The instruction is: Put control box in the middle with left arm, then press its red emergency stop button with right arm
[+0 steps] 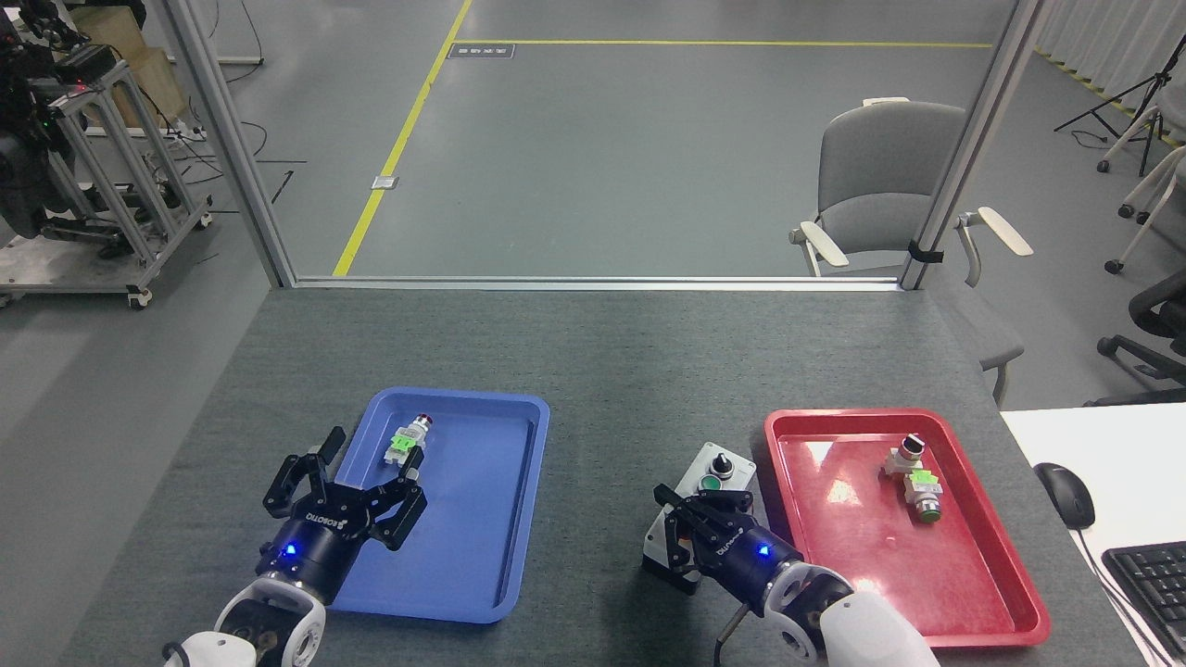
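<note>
Head view: right pincer (700,519), seemingly closed, atop control box (712,470).

Single head view, mounted high above the near edge of the table (593,352), facing forward and tilted down. Near edge cut off by the bottom border; far edge fully in frame, with open floor (649,148) and a chair (880,176) beyond. Left arm (269,611) enters at the bottom left, right arm (834,621) at the bottom right, both close to the lens. Moderate distance to the tabletop. No second view for overlap.
</note>
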